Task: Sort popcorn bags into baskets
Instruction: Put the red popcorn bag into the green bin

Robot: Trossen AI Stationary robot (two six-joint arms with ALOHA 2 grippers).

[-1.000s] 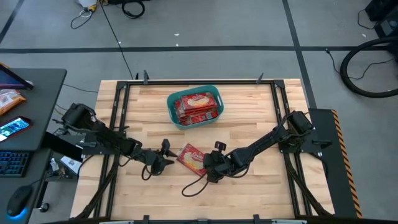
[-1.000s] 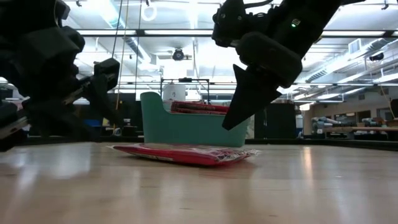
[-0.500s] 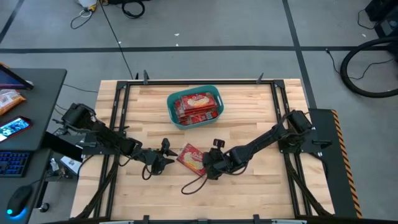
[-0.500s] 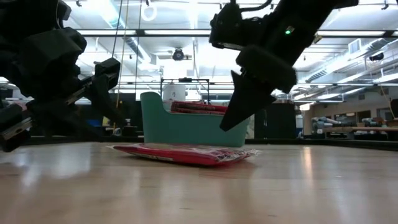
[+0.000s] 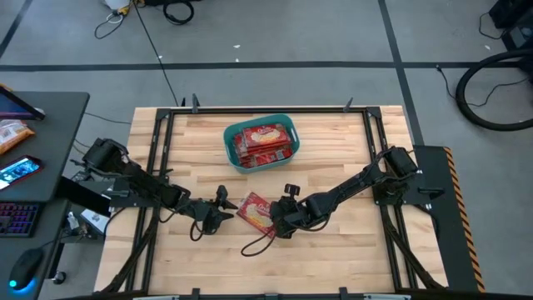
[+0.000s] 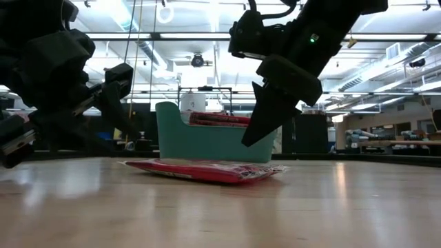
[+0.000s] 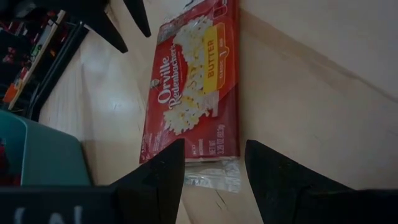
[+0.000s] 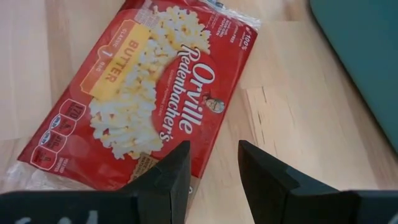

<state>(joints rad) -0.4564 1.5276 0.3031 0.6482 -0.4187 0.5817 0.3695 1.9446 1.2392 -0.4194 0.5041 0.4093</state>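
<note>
From above, one popcorn bag lies flat on the desk, between the left hand and right hand; the teal basket already holds several. Level view: the right hand hangs just above the bag. Both wrist views show fingers apart, empty. Judged next: the left hand moves in and pinches the bag's edge.

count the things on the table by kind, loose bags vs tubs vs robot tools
loose bag: 1, flat on the table
teal tub: 1, red bags stacked inside, number unclear
tools: 2, left tool and right tool, both open beside the loose bag
total: 4
</note>
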